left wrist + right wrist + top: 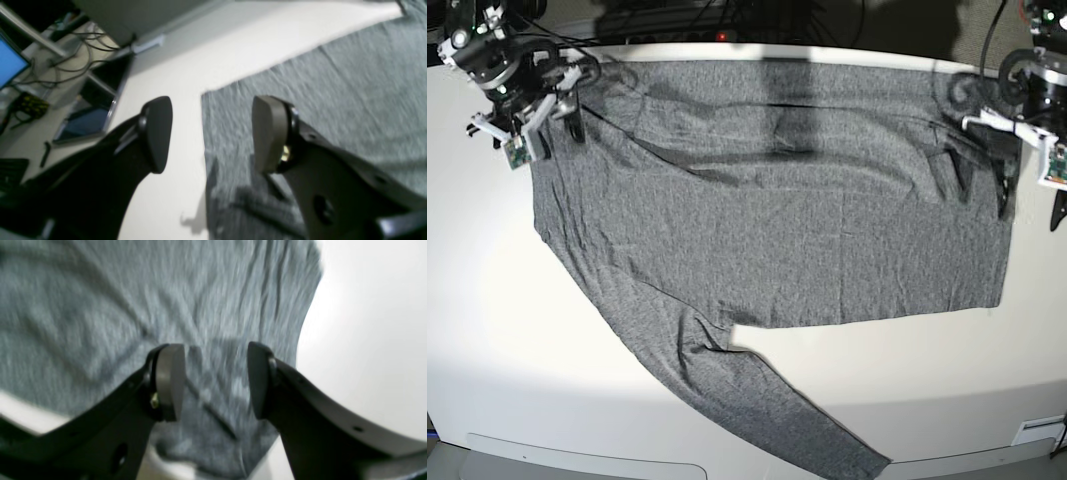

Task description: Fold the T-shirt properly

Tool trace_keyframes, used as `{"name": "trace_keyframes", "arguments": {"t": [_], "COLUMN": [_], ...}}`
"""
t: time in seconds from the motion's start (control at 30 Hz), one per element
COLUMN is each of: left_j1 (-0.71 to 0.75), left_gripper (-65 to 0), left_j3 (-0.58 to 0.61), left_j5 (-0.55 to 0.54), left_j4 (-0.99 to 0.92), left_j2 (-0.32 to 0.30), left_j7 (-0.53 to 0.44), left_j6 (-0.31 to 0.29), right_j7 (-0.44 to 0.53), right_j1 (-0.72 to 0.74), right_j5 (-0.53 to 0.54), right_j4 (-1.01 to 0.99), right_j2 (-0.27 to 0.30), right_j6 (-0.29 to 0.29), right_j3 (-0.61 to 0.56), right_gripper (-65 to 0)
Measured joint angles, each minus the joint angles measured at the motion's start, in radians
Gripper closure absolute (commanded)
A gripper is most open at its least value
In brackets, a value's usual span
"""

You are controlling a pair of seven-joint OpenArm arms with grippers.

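Note:
The grey T-shirt lies spread flat on the white table, its body across the far half and one long sleeve running toward the near edge. My left gripper hangs open over the shirt's right edge. In the left wrist view the gripper straddles that edge, one finger over the shirt and one over bare table. My right gripper is open above the far left corner. In its wrist view the gripper is empty over wrinkled fabric.
Beyond the table's side, the left wrist view shows a blue monitor, loose cables and a dark tablet. White table borders the shirt. A dark shadow crosses the shirt's far part.

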Motion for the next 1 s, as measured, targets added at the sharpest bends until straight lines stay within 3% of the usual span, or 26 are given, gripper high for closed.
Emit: {"name": "trace_keyframes", "arguments": {"t": [0.17,0.33,0.5,0.8,1.0], "left_j1": [-0.189,-0.338,-0.414,-0.579,-0.695], "left_gripper": [-36.5,-36.5,-36.5,-36.5,-36.5], "left_j3": [0.000,-0.001,-0.001,-0.001,-0.001], "left_j5": [0.002,0.002,0.002,0.002,0.003], "left_j4": [0.000,0.000,0.000,0.000,0.000], "left_j2": [0.058,0.060,0.060,0.060,0.060], "left_j7": [0.005,0.047,0.071,0.113,0.190], "left_j6": [0.003,0.005,0.005,0.006,0.005], "right_j7": [0.002,-0.018,-0.021,-0.093,-0.104], "right_j1": [0.183,0.343,0.477,0.752,0.887], "right_j5": [0.003,0.108,0.184,0.184,0.184], "right_j4": [0.000,0.000,0.000,0.000,0.000], "right_j2": [-0.057,-0.097,-0.098,-0.098,-0.097], "right_j6": [-0.003,0.000,0.000,0.000,0.000], "right_j3": [0.000,0.000,0.000,0.001,0.002], "right_gripper": [-30.3,-30.4,-30.4,-30.4,-30.3]}}
